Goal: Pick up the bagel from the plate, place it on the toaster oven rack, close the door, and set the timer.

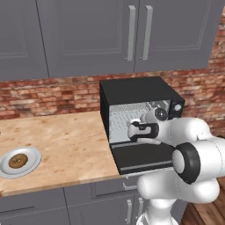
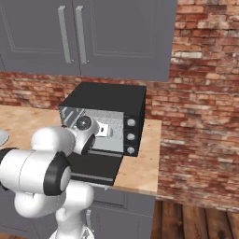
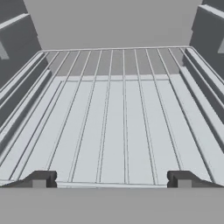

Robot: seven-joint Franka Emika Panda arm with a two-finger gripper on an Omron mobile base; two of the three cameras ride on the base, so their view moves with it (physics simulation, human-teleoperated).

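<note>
So basically nothing on the list is done yet. The counter (image 1: 70,145) runs wide and bare between the two ends of the job. The oven (image 1: 136,94) sits at its right end, back against the brick wall, and its door (image 1: 143,159) is dropped flat and hangs out past the counter's front edge. The rack (image 3: 118,127) inside is bare, with the oven walls close on both sides, so there's not much sideways room in there.

My gripper (image 3: 111,180) is wide open with nothing in it, pointing straight into the oven mouth over the rack's front edge.

The plate (image 1: 31,165) is way over at the counter's left front, near the edge, and the bagel (image 1: 18,161) is sitting on it. Still to do, I reckon: back out, cross over, grab, load, shut the door, set the timer.
</note>
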